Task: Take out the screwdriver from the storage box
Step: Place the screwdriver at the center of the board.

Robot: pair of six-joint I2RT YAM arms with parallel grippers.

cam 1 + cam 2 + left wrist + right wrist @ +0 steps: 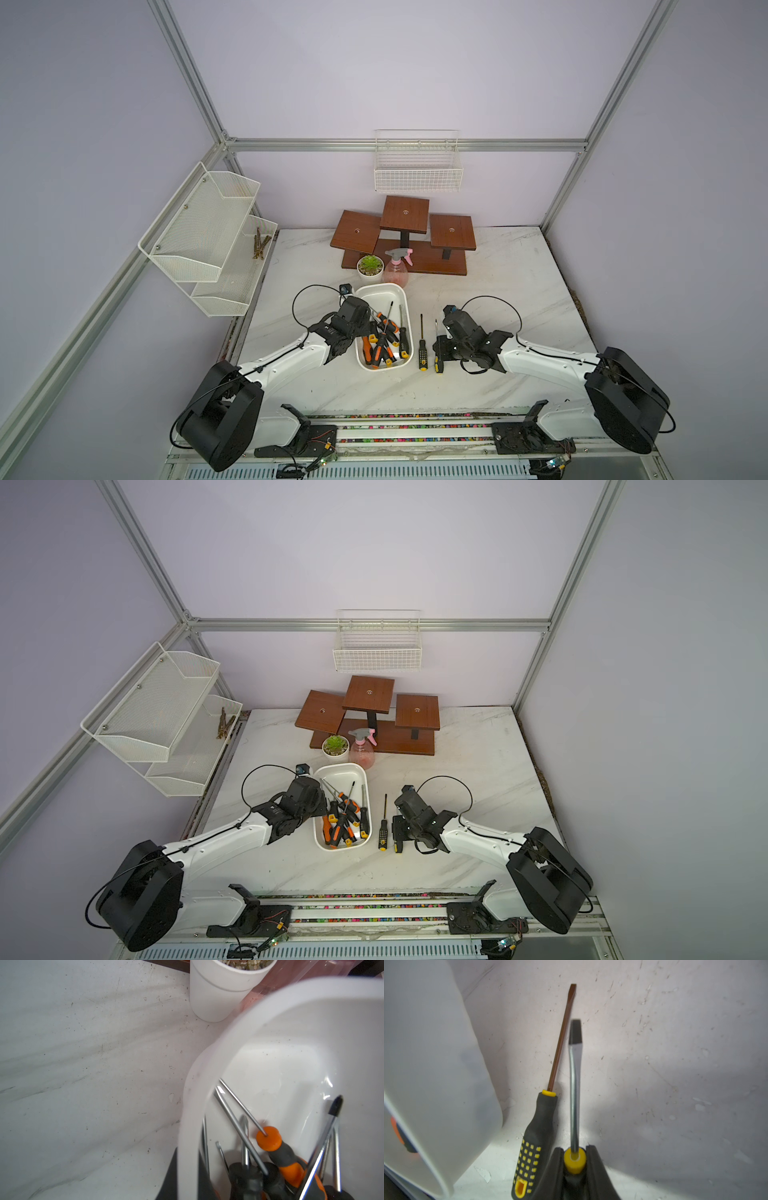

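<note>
The white storage box [384, 286] [340, 766] stands mid-table and holds several orange-and-black screwdrivers [384, 336] [276, 1147]. My left gripper [360, 332] [188, 1178] is shut on the box's left rim [270, 997], one finger outside the wall and one inside. To the right of the box, my right gripper [438, 349] [574, 1159] is shut on a screwdriver [574, 1084] with a yellow collar and a silver flat-blade shaft. I cannot tell whether it touches the table. Beside it a black-and-yellow screwdriver [422, 351] [537, 1136] lies on the table.
Behind the box stand a small potted plant [370, 268], a pink spray bottle [397, 270] and a brown wooden tiered stand [405, 237]. A wire basket [417, 166] hangs on the back wall. White mesh shelves [208, 237] hang on the left frame.
</note>
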